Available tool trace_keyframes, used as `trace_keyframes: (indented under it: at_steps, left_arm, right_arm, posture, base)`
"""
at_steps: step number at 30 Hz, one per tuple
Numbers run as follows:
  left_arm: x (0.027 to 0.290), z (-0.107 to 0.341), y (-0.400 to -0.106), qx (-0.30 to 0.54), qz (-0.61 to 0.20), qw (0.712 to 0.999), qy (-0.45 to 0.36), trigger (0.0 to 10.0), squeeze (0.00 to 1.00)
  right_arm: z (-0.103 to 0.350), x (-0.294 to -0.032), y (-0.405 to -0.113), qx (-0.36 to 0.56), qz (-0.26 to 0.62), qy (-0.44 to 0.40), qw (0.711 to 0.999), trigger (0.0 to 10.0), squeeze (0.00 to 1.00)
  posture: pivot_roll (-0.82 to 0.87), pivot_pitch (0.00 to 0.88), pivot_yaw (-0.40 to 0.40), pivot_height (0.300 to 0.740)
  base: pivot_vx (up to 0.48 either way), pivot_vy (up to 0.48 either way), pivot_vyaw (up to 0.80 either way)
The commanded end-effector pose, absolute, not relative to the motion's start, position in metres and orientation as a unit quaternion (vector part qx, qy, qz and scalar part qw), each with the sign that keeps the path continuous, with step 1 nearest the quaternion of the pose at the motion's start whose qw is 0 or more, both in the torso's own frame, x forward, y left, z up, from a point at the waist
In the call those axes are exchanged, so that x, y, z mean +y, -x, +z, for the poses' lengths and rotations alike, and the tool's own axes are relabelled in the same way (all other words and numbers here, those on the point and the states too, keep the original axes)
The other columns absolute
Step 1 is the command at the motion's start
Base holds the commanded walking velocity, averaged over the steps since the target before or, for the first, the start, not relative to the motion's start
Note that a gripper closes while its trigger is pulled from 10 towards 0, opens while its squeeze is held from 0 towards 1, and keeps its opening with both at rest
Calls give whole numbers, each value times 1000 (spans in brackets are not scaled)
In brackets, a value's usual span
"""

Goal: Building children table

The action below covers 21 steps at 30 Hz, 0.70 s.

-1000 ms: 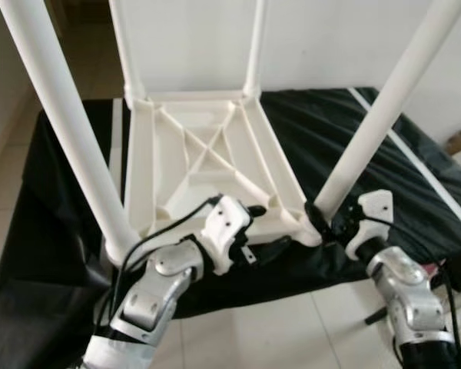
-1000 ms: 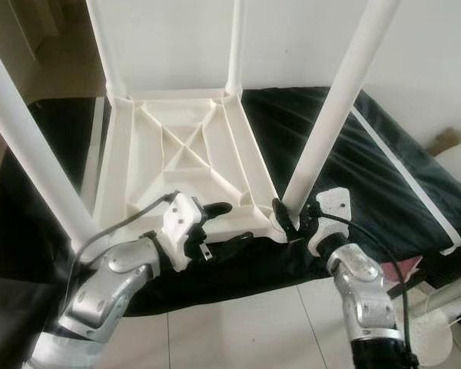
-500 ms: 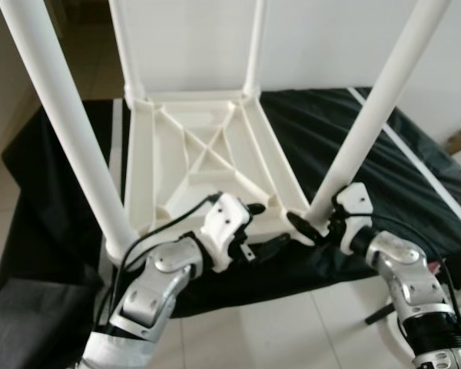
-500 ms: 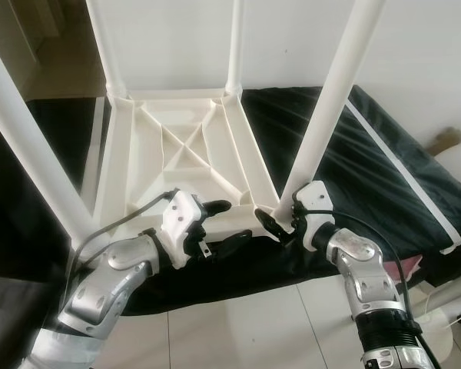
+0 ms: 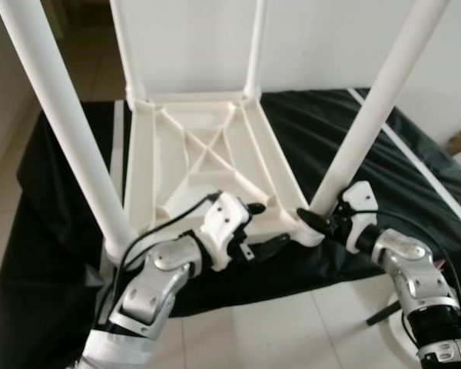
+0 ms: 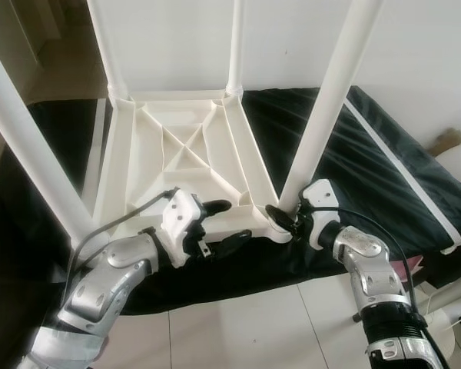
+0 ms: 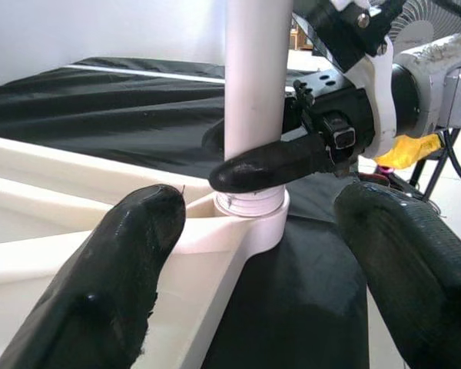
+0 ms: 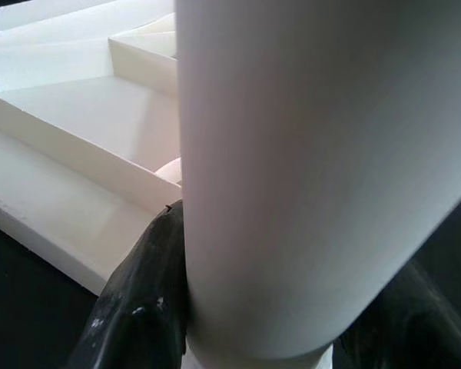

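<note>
I'm clamping right gripper (image 6: 283,219) around near-right leg (image 6: 330,100) base; left gripper (image 6: 227,224) gaping wide, straddling upturned table (image 6: 177,154) front edge, holding nothing.

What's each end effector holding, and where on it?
Right end effector: shut on the near-right table leg, just above its corner socket. Left end effector: open, straddling the tabletop front edge, not gripping.

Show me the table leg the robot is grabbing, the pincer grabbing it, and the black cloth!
leg (image 5: 373,115), left eye view, middle of the white tube.
right pincer (image 5: 316,221), left eye view, between its fingertips at the leg's base.
cloth (image 5: 346,123), left eye view, bare patch beside the leg.
</note>
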<state>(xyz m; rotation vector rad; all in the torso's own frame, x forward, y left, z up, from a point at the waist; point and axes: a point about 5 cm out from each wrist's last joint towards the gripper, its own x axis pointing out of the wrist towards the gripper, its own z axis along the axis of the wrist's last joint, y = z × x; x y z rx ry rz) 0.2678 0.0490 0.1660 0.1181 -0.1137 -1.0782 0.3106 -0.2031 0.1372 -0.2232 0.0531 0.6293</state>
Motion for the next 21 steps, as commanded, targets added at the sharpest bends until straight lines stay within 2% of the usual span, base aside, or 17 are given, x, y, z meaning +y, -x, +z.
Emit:
trace_keyframes:
  at_steps: [1,8,15,21]
  left_arm:
    - [48,167,-269,-57,-510,856,-57,10000,0]
    - [50,165,-270,-53,-506,859,-56,10000,0]
    - [50,162,-269,-48,-504,861,-54,10000,0]
    - [49,162,-269,-47,-508,858,-54,10000,0]
  right_arm:
    - [126,-206,-311,52,269,118,954,10000,0]
    - [126,-203,-312,47,207,94,973,10000,0]
    - [119,-171,-301,44,133,26,990,10000,0]
    - [113,-163,-301,58,35,-37,997,10000,0]
  posture:
    - [9,42,-46,740]
    - [9,47,-44,740]
    - [-1,51,-32,740]
    - [-2,45,-30,740]
  base:
    - [0,0,0]
    - [0,0,0]
    - [0,0,0]
    - [0,0,0]
